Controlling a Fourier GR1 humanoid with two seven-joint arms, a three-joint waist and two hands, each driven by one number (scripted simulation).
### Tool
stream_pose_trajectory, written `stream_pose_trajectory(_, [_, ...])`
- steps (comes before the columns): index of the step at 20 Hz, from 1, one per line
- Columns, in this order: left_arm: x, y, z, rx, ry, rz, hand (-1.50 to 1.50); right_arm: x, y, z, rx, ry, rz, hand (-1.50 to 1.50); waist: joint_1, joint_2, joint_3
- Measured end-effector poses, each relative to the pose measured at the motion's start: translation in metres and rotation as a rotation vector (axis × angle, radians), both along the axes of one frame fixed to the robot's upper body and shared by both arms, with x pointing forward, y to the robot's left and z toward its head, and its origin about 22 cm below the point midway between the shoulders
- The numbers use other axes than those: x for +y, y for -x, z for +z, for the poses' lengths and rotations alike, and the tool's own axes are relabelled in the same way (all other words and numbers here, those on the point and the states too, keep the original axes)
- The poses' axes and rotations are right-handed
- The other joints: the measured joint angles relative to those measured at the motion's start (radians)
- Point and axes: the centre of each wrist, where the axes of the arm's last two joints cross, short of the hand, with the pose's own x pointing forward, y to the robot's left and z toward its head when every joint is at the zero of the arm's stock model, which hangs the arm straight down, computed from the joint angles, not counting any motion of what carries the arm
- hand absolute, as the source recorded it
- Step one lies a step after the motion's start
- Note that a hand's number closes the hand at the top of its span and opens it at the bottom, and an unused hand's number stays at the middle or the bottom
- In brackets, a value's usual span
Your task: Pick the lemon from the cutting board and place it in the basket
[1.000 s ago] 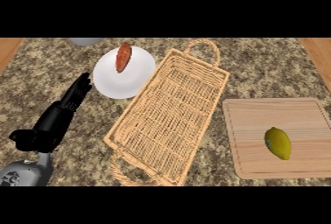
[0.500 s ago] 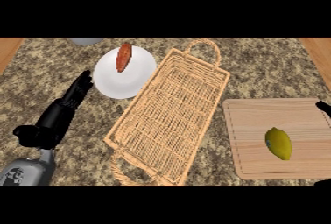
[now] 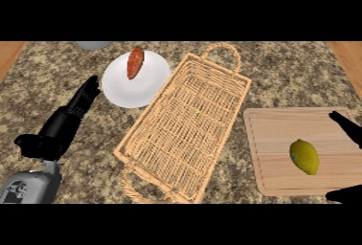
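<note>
Currently the yellow oval lemon (image 3: 304,156) lies near-upright on the pale wooden cutting board (image 3: 283,139), just left of the open-fingered right hand (image 3: 346,127), the nearer one.

Plate and counter items.
White plate (image 3: 136,86) bearing an orange-red food piece (image 3: 134,63) near the counter's (image 3: 283,72) far left edge.

I find no legible text, label, brand, number or sign on anything in the head view. A faint dark mark on the grey left forearm (image 3: 25,187) cannot be read as characters.
</note>
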Motion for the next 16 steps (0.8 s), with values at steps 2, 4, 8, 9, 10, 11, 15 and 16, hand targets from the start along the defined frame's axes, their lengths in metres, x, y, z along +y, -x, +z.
stream_pose_trajectory(2, [-0.001, 0.002, -0.002, 0.001, -0.002, 0.003, 0.00, 0.002, 0.005, 0.000, -0.010, -0.015, 0.011, -1.50, -0.001, 0.000, 0.000])
stream_pose_trajectory(4, [-0.003, 0.002, 0.000, 0.003, -0.001, -0.002, 0.00, 0.000, 0.005, -0.004, -0.011, -0.029, 0.020, -1.50, -0.001, 0.000, 0.000])
stream_pose_trajectory(8, [-0.006, 0.005, 0.003, 0.007, 0.000, -0.002, 0.00, 0.004, -0.002, -0.002, -0.013, -0.026, 0.028, -1.50, 0.000, 0.000, 0.000])
stream_pose_trajectory(9, [-0.004, 0.005, 0.001, 0.006, -0.002, -0.002, 0.00, 0.005, -0.001, 0.000, -0.009, -0.017, 0.026, -1.50, 0.000, 0.000, 0.000])
stream_pose_trajectory(10, [-0.005, 0.006, -0.002, 0.005, 0.001, -0.004, 0.00, 0.008, -0.005, 0.002, -0.004, -0.009, 0.023, -1.50, 0.000, 0.000, 0.000])
stream_pose_trajectory(11, [-0.005, 0.006, -0.001, 0.006, 0.001, -0.005, 0.00, 0.011, -0.002, 0.001, 0.003, 0.001, 0.018, -1.50, 0.000, 0.000, 0.000])
stream_pose_trajectory(15, [-0.002, 0.006, 0.001, 0.009, 0.003, -0.001, 0.00, 0.013, -0.005, -0.010, 0.025, 0.035, 0.011, -1.50, 0.000, 0.000, 0.000])
stream_pose_trajectory(16, [-0.001, 0.006, -0.001, 0.009, 0.001, 0.001, 0.00, 0.010, -0.004, -0.013, 0.032, 0.044, 0.012, -1.50, 0.000, 0.000, 0.000])
